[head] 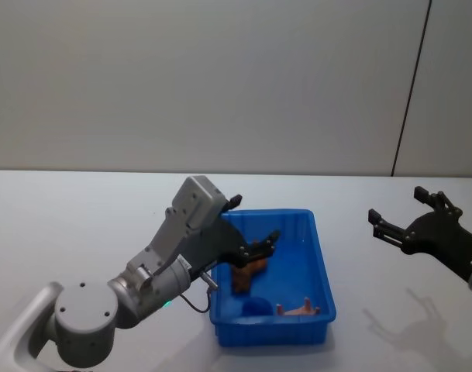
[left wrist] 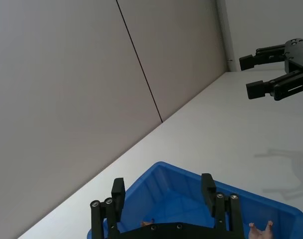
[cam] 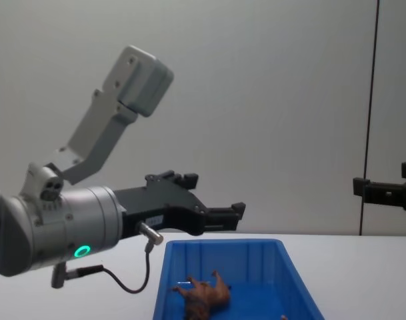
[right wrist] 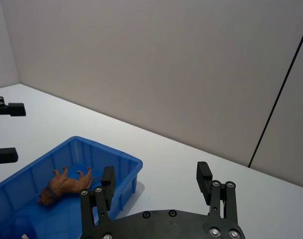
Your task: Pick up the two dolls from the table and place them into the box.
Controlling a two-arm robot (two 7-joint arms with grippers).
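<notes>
The blue box (head: 322, 263) stands on the white table (head: 80, 217) in front of me. Inside it the brown doll (head: 248, 273) lies on its side, legs out, also clear in the right wrist view (right wrist: 66, 183) and the chest view (cam: 206, 293). The pale pinkish doll (head: 298, 310) rests against the box's near wall. My left gripper (head: 253, 219) hovers open and empty over the box's left half, above the brown doll. To the right of the box my right gripper (head: 394, 204) hangs open and empty above the table.
Bare tabletop surrounds the box (right wrist: 126, 158) on all sides. A plain wall with a dark vertical seam (head: 410, 93) closes the back. My left arm's grey housing (cam: 129, 73) rises high at the left.
</notes>
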